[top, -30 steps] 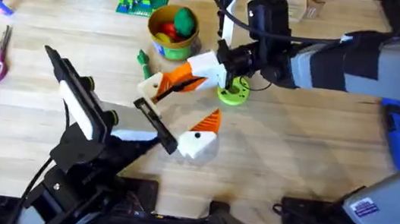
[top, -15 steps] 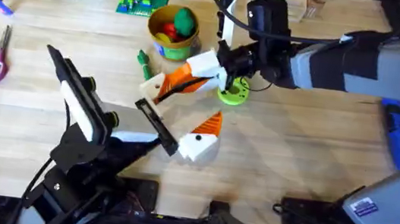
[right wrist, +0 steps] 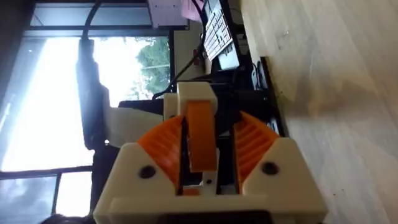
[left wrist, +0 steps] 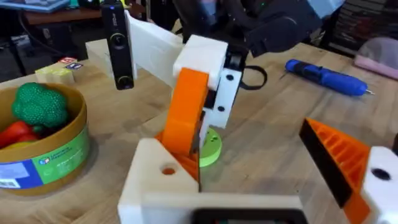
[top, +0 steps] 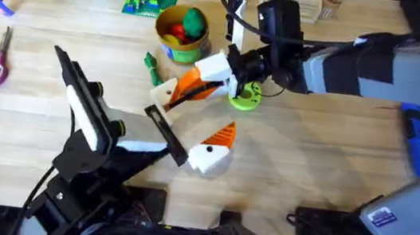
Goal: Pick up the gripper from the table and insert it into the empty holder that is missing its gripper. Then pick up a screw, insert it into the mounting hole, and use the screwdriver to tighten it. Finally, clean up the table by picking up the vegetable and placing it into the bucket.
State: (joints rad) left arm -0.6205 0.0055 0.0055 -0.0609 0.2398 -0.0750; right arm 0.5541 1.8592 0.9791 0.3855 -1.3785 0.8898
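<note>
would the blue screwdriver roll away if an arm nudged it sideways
Probably: the screwdriver looks round and pen-shaped, lying flat on the bare table with nothing beside it. It looks rigid, so it would likely shift as one piece.

- I see a pale wooden table with plank seams.
- Behind it in my right wrist view, a bright window shows green trees outside.
- A keyboard sits on a desk beyond.

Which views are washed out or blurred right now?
Right wrist: the window behind is blown out white, while the gripper stays readable. Left wrist: the holder up close is soft. Overhead: even light, soft shadows on the table.
</note>
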